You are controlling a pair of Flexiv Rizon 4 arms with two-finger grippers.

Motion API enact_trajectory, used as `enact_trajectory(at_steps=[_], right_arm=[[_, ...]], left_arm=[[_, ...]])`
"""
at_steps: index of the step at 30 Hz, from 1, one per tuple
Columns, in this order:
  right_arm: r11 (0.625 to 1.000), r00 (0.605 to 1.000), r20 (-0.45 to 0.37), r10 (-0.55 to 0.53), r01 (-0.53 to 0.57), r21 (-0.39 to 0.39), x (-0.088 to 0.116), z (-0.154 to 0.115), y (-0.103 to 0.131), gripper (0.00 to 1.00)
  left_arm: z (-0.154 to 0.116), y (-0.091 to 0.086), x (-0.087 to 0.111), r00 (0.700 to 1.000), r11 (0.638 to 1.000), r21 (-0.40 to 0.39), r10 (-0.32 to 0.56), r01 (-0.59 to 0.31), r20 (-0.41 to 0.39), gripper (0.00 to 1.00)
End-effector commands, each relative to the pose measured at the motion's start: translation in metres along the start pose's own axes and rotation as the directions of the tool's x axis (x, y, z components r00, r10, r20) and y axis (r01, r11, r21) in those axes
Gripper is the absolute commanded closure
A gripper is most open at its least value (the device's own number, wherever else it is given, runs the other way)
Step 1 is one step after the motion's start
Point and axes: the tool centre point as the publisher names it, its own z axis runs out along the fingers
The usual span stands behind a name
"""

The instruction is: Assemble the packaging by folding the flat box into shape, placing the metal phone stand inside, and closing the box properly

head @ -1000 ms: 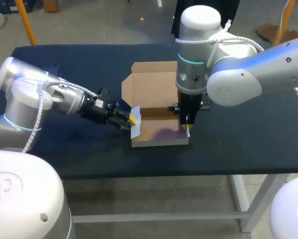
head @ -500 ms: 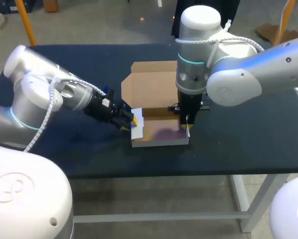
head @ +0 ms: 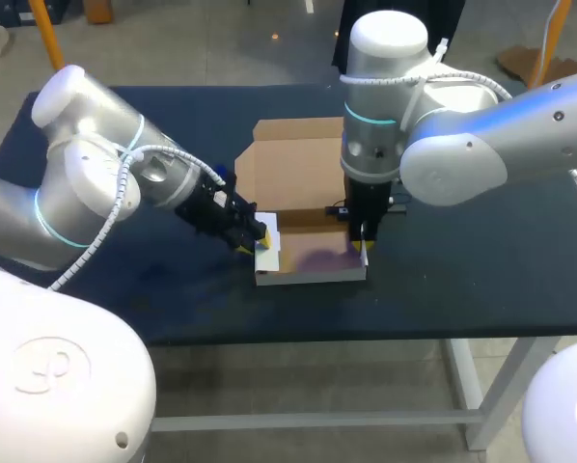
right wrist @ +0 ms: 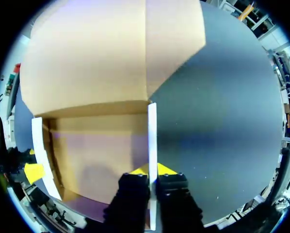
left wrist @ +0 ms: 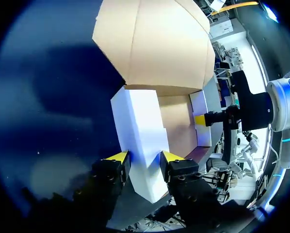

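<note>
The cardboard box (head: pixel 313 260) sits mid-table as a shallow tray, brown inside and white outside, with its lid (head: pixel 293 169) lying open behind it. My left gripper (head: pixel 258 236) is at the tray's left side; in the left wrist view its fingers (left wrist: pixel 144 159) are part open around the white left side flap (left wrist: pixel 137 121). My right gripper (head: pixel 363 249) points straight down at the right side and is shut on the thin right wall (right wrist: pixel 152 131), held upright. The tray floor (right wrist: pixel 96 155) is bare. No metal phone stand shows in any view.
The dark blue table (head: pixel 481 260) stretches to both sides of the box. The lid's side flaps (head: pixel 242 174) stick out at the back left. My right arm's large white body hangs over the box's back right corner.
My left arm has swung its elbow up and toward the box, and its gripper has pushed the left flap slightly rightward. The right arm and its wall have stayed still.
</note>
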Motion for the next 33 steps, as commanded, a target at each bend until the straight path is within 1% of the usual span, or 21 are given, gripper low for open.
enact_trajectory(at_steps=[1, 4, 11, 22, 27, 29, 33], right_arm=[[1.000, 1.000, 0.000, -0.001, 0.001, 0.002, 0.001, -0.001, 0.000, 1.00], [1.000, 1.000, 0.000, -0.001, 0.001, 0.002, 0.001, -0.001, 0.000, 1.00], [1.000, 1.000, 0.000, -0.001, 0.001, 0.002, 0.001, -0.001, 0.000, 1.00], [1.000, 1.000, 0.000, -0.001, 0.001, 0.002, 0.001, -0.001, 0.000, 1.00], [1.000, 1.000, 0.000, -0.001, 0.001, 0.002, 0.001, -0.001, 0.000, 1.00], [1.000, 1.000, 0.000, -0.001, 0.001, 0.002, 0.001, -0.001, 0.000, 1.00], [1.000, 1.000, 0.000, -0.001, 0.001, 0.002, 0.001, -0.001, 0.000, 1.00]], left_arm=[[0.007, -0.003, 0.004, 0.988, 1.000, -0.012, -0.001, 0.003, 0.154, 0.58], [0.009, -0.004, 0.003, 0.978, 1.000, -0.016, -0.004, 0.008, 0.210, 0.60], [0.017, -0.006, -0.004, 0.930, 1.000, 0.001, -0.022, 0.024, 0.366, 0.67], [0.020, -0.011, -0.013, 0.875, 0.999, -0.007, -0.037, 0.046, 0.482, 0.74], [0.020, -0.012, -0.015, 0.852, 0.999, -0.004, -0.039, 0.049, 0.521, 0.81], [0.020, -0.012, -0.017, 0.842, 0.999, -0.002, -0.043, 0.052, 0.538, 0.86], [0.021, -0.012, -0.020, 0.829, 0.998, -0.004, -0.046, 0.058, 0.558, 0.89]])
